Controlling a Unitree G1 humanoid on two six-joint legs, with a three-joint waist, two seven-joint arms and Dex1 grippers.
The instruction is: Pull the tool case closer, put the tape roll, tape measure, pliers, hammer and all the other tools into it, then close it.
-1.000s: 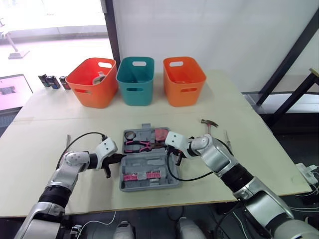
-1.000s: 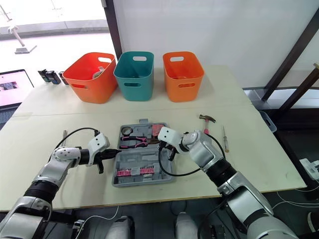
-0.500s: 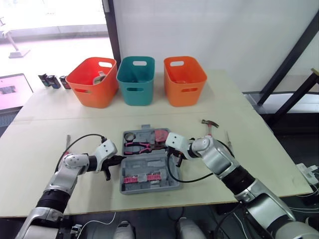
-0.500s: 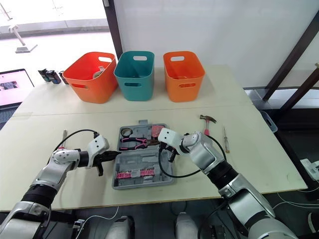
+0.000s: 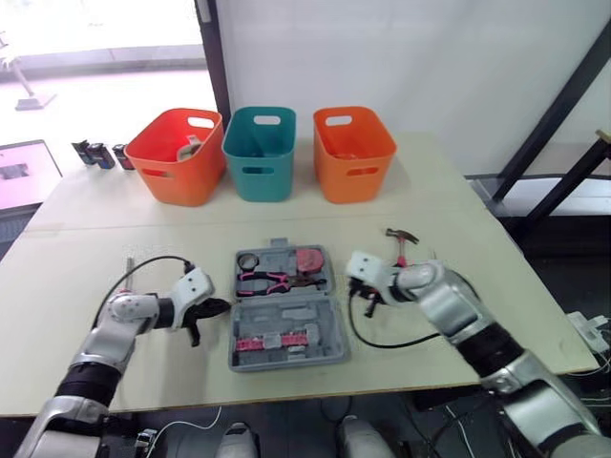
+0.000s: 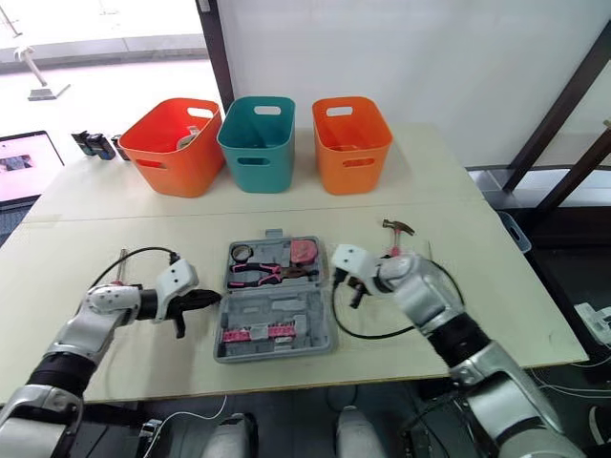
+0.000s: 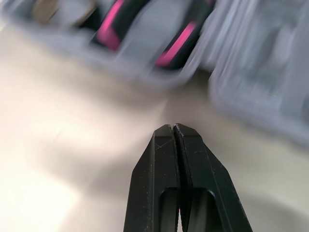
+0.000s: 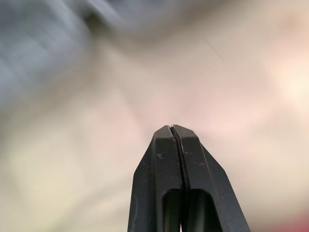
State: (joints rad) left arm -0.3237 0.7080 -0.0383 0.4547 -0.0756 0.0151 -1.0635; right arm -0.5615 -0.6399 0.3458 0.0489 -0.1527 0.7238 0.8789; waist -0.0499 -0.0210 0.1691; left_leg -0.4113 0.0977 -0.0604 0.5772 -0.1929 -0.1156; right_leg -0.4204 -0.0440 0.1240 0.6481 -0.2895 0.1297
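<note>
Left eye view: pale table (image 5: 86,239) against white wall (image 5: 401,57), bright window (image 5: 95,38) beyond far left corner, dark post (image 5: 212,48) between the two, black struts (image 5: 563,124) slanting at right. Along far edge, three bins: orange (image 5: 175,157), teal (image 5: 259,153), orange (image 5: 353,153). Near far left corner, small dark items (image 5: 100,155), too small to name.

Case (image 5: 286,310) open flat mid-table, closer to near edge than far, hinge running left to right, whole spread longer from near to far, turned slightly off square. Far half: tape roll (image 5: 248,260) at left, tape measure (image 5: 308,260) at right, pliers (image 5: 267,281) laid across in front of them, pink handles to the left, nose to the right. Near half: pink strip (image 5: 277,339) of small pieces, hard to make out.

Hammer (image 5: 401,239) on table right of case, head toward far edge, handle slanting toward near edge, lower end cut off by right arm. Thin tool (image 5: 127,265) well left of case, too slim to name.

Left gripper (image 5: 215,307) just left of case, apart from it, aimed at its left side, fingers pressed together, nothing between. Right gripper (image 5: 368,301) just right of case, between it and hammer, fingers likewise pressed together, empty. Left wrist view: pink handles and grey case ahead of fingertips. Right wrist view: bare table ahead.
</note>
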